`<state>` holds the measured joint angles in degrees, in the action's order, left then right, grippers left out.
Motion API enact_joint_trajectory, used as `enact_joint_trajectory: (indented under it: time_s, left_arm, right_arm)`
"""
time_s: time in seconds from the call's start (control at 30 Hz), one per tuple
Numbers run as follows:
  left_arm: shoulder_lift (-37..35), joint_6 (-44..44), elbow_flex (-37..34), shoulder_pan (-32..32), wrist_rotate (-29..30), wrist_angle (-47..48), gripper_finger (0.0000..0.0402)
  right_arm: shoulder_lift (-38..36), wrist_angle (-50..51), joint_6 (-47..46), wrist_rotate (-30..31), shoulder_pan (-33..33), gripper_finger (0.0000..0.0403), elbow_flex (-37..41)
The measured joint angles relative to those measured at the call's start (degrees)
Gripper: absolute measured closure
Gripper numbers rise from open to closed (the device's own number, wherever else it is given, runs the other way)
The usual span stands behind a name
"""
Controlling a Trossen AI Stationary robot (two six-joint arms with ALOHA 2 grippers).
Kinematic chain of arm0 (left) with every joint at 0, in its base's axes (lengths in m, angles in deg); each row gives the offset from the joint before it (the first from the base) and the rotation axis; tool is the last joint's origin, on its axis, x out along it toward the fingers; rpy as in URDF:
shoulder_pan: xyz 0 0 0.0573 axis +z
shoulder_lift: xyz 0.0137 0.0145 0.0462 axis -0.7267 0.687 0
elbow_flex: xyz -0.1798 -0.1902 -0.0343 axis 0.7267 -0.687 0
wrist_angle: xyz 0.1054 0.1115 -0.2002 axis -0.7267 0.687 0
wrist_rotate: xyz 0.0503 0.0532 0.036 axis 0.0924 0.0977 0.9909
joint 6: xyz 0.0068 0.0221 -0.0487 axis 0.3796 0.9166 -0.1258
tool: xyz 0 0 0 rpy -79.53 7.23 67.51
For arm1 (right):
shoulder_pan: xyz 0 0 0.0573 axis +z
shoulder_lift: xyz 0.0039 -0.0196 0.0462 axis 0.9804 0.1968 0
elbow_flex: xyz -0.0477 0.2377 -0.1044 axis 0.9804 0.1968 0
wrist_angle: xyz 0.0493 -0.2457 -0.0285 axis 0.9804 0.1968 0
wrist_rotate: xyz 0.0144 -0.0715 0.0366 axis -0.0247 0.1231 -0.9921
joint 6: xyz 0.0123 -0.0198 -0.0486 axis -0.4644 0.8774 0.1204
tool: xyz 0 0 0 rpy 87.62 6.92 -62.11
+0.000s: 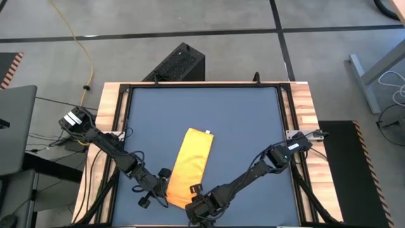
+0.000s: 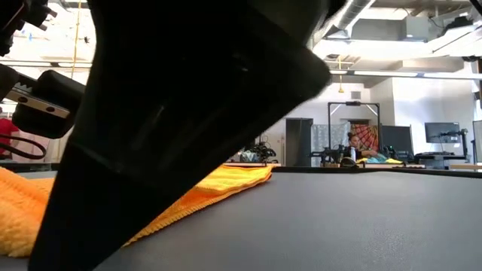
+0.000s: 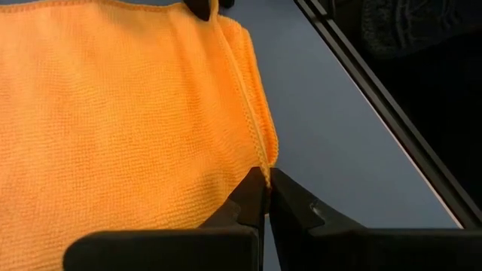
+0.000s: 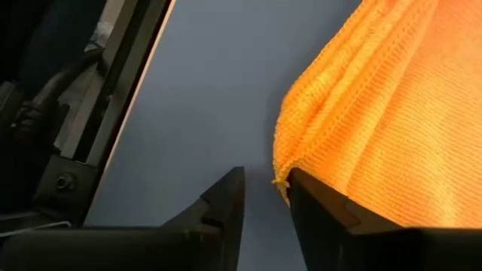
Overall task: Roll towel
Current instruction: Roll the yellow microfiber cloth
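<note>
The yellow towel [image 1: 193, 161] lies folded into a long strip on the dark mat, its white tag [image 1: 207, 132] at the far end. Its near end is between my two grippers. My left gripper [image 1: 167, 182] is at the near left corner and is shut on it [image 3: 265, 184]. My right gripper [image 1: 193, 191] stands open at the near right corner [image 4: 266, 175], with one finger [image 4: 305, 192] right beside the towel's corner [image 4: 282, 179]. In the low view a dark gripper fills the foreground, and the towel [image 2: 233, 179] shows behind it. My left gripper pinches the hemmed edge of the towel's near left corner [image 3: 263, 164] between its two fingertips. It comes slanting down from the table's left. The towel lies flat on the mat and slack. My right gripper: I cannot tell whether its finger touches the towel's corner.
A wooden frame with black rails [image 1: 292, 114] borders the mat. The near rail [image 3: 376, 98] runs close by both grippers. A black box [image 1: 180, 63] stands beyond the far edge. Bare mat [image 1: 253, 126] lies right of the towel and to its far left.
</note>
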<state>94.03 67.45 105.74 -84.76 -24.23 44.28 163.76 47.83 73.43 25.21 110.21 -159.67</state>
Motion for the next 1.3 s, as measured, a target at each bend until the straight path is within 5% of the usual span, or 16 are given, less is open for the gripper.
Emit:
enact_joint_trajectory:
  time_s: [0.33, 0.63, 1.1, 1.3]
  left_arm:
    - [0.0, 0.6, 0.0, 0.0, 0.2, -0.1, 0.0401]
    - [-3.6, 0.4, 0.0, 0.3, -2.0, -0.3, 0.0401]
    - [-1.0, -3.9, 0.0, -1.7, 1.1, -1.2, 0.0401]
    - [-1.1, -4.6, 0.0, -1.7, -2.9, -5.1, 0.0401]
  right_arm:
    - [0.1, -0.1, -3.1, 2.4, -0.6, 0.0389, 0.0]
    - [-2.7, 3.0, -9.9, 4.4, -0.6, 0.0393, 0.4]
    - [-3.0, -2.4, -20.1, -6.3, -0.3, 0.0393, 4.2]
    - [-3.7, -2.5, -20.5, -8.4, -0.3, 0.0393, 4.3]
